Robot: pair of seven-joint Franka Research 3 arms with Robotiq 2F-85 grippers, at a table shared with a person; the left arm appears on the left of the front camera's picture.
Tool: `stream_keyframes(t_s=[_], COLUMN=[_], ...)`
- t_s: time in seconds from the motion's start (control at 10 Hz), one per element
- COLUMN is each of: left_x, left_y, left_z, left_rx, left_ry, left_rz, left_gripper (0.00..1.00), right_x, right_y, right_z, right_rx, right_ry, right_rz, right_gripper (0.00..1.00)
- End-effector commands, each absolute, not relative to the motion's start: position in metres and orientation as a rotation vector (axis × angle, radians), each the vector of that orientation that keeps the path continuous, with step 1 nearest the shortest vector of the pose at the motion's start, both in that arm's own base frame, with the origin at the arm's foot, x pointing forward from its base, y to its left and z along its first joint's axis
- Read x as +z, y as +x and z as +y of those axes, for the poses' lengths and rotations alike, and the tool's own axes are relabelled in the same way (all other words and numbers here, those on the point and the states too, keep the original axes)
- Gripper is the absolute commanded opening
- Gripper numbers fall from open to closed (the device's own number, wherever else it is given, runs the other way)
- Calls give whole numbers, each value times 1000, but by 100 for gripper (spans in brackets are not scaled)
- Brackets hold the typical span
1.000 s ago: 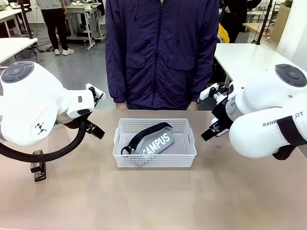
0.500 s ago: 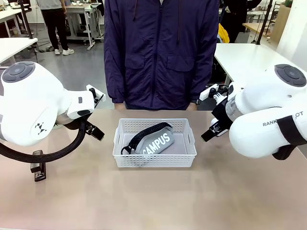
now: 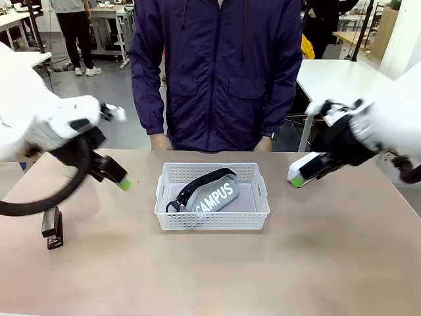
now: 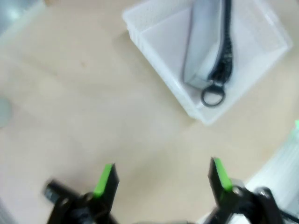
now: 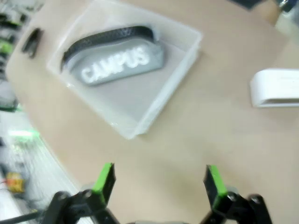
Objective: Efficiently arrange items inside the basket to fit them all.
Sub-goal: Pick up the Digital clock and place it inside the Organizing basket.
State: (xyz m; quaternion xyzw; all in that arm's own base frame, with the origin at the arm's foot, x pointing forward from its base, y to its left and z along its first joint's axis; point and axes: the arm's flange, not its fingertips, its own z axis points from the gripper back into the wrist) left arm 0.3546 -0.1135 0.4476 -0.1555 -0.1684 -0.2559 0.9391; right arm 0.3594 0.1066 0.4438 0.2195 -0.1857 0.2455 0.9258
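risk comes mostly from the grey campus pouch (image 3: 214, 196), which lies slantwise inside the white lattice basket (image 3: 210, 167) and covers nearly half of its floor. if it stays so, i judge the other items will not fit beside it. its black strap (image 4: 225, 42) and ring (image 4: 212, 98) are loose, so a finger can hook them and drag the light basket over the table. both arms look blurred in the front view, and a fast reach could also knock the basket.

left gripper (image 4: 161, 173) and right gripper (image 5: 159, 179) have their jaws spread wide and hold nothing. each hangs over bare table, apart from the basket.

the right wrist view adds the white rounded box (image 5: 275, 87), lying on the table well apart from the basket. the left wrist view makes clear that the ring rests near a basket corner. the front view adds the black stapler (image 3: 51, 232) at the left side of the table, and the person (image 3: 217, 72) standing at the far edge.
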Motion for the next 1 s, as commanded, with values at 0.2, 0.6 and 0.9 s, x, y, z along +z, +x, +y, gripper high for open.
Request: stream_keyframes(t_s=[0.2, 0.6, 0.9], left_x=[510, 479, 441], left_y=[302, 262, 270], left_z=[9, 145, 170], left_rx=[-232, 230, 398], left_ry=[-741, -1118, -1230], left_rz=[-547, -749, -752], left_gripper=[100, 100, 100], right_x=[483, 451, 397], right_y=[306, 234, 205], right_z=[-43, -174, -208], right_rx=[106, -176, -351], right_ry=[1042, 1261, 1305], right_rz=[-525, -709, -719], right_gripper=[100, 100, 100])
